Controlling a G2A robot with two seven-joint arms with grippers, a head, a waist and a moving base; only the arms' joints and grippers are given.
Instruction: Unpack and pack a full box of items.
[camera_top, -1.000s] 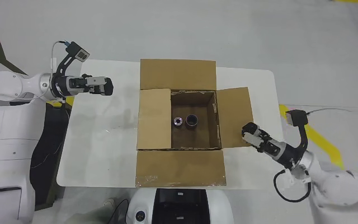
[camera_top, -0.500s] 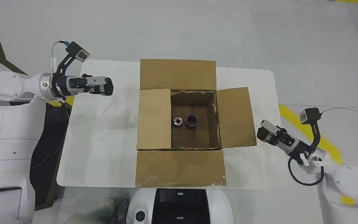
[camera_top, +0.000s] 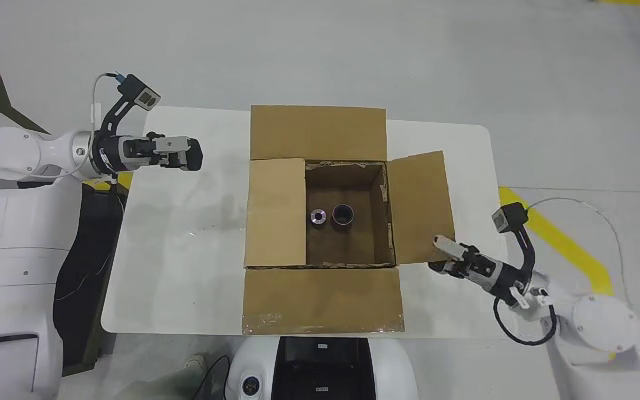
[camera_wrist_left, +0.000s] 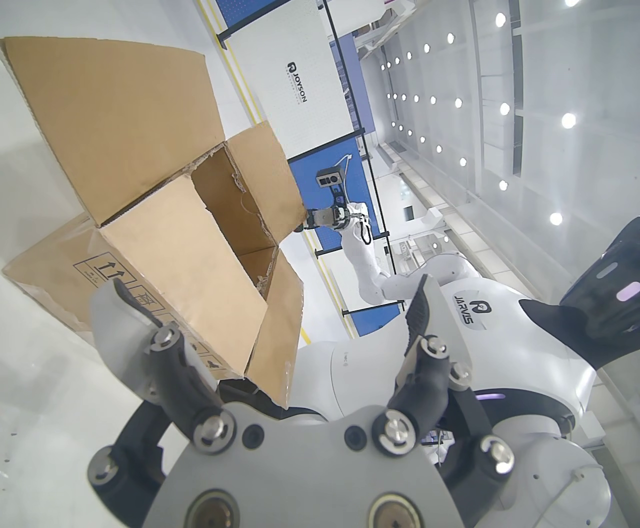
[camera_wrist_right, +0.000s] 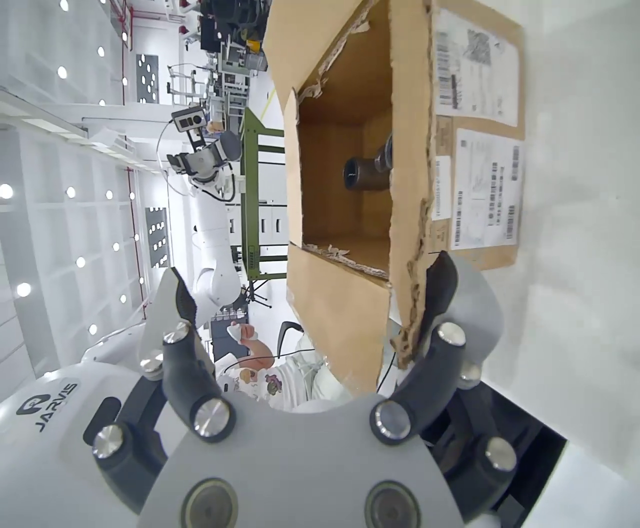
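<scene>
I've got the right gripper (camera_top: 438, 242) spread wide at the box (camera_top: 275, 212) flap's 4 o'clock corner. Left gripper (camera_top: 197, 153) is spread, empty, at 10 o'clock. Dark tube (camera_top: 344, 214) and smaller cylinder (camera_top: 318, 216) sit inside.

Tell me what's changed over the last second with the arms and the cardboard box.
The right gripper drew back from the right flap of the box toward the edge of the table, then returned to the flap's near corner, jaws open with the flap's edge between them. The left gripper, the box and the two items inside stayed put.
</scene>
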